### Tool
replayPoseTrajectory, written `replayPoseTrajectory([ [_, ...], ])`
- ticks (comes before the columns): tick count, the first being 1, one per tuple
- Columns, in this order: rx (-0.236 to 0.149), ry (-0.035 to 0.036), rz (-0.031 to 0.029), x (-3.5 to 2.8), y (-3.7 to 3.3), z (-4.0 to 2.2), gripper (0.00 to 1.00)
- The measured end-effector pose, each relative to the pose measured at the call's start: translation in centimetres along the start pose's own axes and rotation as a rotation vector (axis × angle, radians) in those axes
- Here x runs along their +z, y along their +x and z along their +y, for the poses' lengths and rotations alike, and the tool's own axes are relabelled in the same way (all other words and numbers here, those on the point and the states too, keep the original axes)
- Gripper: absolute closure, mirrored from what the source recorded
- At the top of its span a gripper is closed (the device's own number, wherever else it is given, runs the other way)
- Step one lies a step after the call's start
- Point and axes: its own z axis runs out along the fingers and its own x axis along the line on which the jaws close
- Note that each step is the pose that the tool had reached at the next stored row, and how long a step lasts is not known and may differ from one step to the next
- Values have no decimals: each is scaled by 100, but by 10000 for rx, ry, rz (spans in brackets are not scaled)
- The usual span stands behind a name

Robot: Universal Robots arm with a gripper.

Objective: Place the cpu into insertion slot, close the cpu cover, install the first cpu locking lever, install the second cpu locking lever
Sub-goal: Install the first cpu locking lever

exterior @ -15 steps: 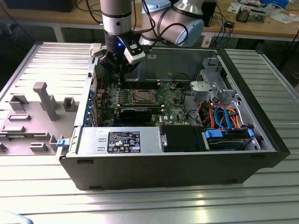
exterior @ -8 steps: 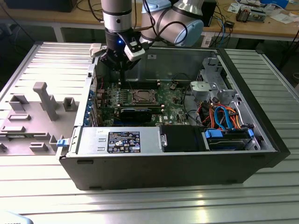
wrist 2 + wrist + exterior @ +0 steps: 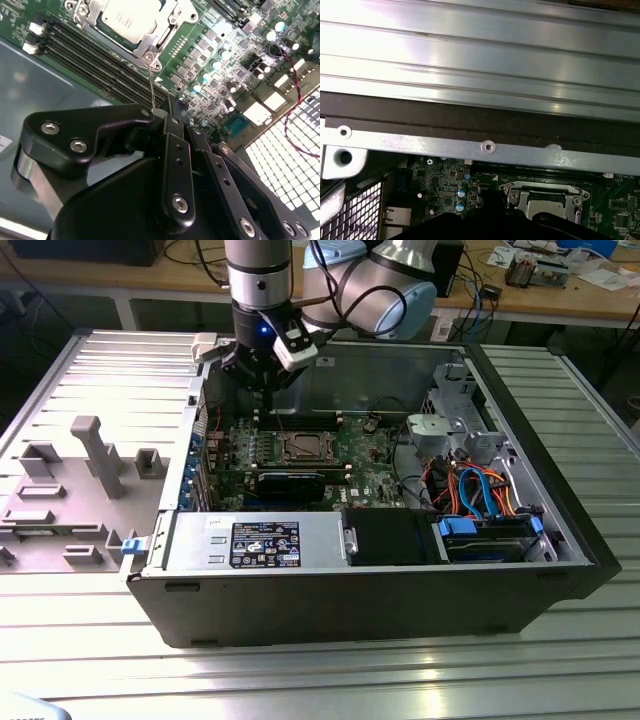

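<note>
Ribbed grey metal table (image 3: 320,660) carried an open black desktop computer case (image 3: 380,590), with a wooden bench of cables behind it. Deep in the case, on the green motherboard (image 3: 375,465), sat the small flat square cpu with its silvery-beige metal face (image 3: 126,20), lying level inside the small square dark insertion slot with a silver rim (image 3: 303,447). Its pale face showed through the cut-out centre of the thin silver square cpu cover (image 3: 167,22), which lay flat over the socket; in the first wrist view the cover (image 3: 543,195) framed the chip, partly hidden by the dark gripper body. A thin silver wire locking lever (image 3: 151,82) rose from a screw at the cover's corner toward the gripper. Long black memory slots (image 3: 90,57) ran just beside the socket.

The black gripper (image 3: 262,380) hung above the far edge of the board, toward the exterior view's left of the socket. Whether its black linkage fingers (image 3: 175,150) clamped the lever or merely stood against it could not be told. Orange and blue cables (image 3: 480,490) lay at the exterior view's right, and a grey plastic fixture (image 3: 100,455) stood on the table at its left.
</note>
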Motion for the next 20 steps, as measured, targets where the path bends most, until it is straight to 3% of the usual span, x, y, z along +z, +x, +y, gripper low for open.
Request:
replayPoseTrajectory([
  [20,0,-11,13,7,-265,-29,89],
])
